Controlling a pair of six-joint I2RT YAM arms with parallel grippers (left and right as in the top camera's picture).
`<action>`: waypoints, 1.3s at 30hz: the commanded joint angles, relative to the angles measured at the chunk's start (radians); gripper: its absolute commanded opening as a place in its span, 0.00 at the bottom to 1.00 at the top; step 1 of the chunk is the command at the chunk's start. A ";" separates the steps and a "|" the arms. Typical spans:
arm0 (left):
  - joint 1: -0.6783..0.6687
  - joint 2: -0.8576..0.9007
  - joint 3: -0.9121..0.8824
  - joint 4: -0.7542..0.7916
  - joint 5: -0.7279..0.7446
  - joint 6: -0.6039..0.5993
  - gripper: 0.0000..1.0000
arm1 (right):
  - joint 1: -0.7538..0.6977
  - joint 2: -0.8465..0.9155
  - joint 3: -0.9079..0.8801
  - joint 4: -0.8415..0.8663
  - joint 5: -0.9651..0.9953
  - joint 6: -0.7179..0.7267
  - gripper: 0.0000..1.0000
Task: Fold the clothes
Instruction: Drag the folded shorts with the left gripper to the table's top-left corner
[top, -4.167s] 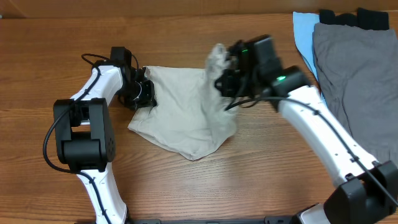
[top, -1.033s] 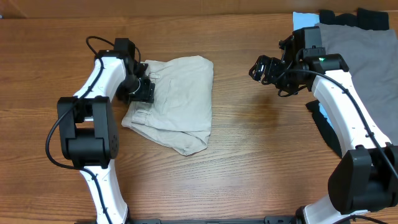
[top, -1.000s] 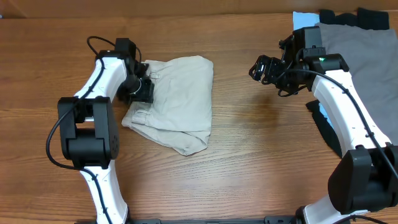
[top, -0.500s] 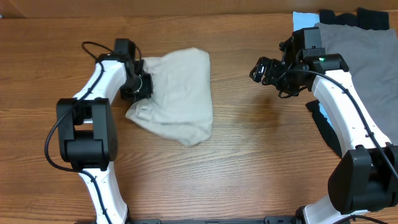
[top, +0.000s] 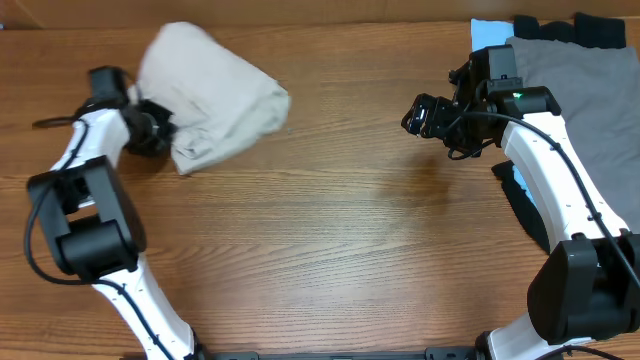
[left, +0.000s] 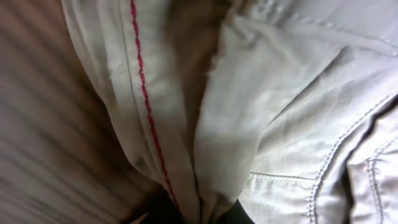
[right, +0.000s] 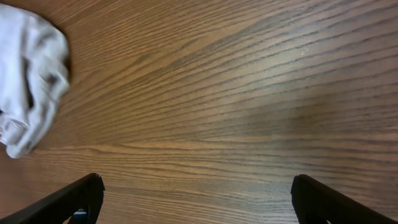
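My left hand (top: 160, 137) is clamped on the beige shorts (top: 215, 95) — bunched just to its right — while my right hand (top: 420, 113) gapes wide, well apart.

Left arm swings from middle-left of table out to far left edge. Left gripper (top: 160, 138) now clamped tight on edge of shorts (top: 215, 105). Shorts travel with it: a second ago flat fold near centre, now rumpled bundle at upper left, blurred in overhead view. Right gripper (top: 425, 112), four seconds ago pinching raised side of shorts, now spread wide, off cloth, near grey shorts (top: 575, 110).
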 joint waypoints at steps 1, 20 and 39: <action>0.040 0.021 -0.011 0.056 -0.085 -0.222 0.04 | 0.001 -0.008 0.010 0.003 0.005 0.001 1.00; 0.101 0.111 -0.016 0.278 -0.234 -0.330 0.04 | 0.001 -0.008 0.010 -0.018 0.006 0.001 1.00; 0.160 0.120 -0.016 0.312 -0.252 -0.217 0.05 | 0.001 -0.007 0.010 -0.014 0.006 0.004 1.00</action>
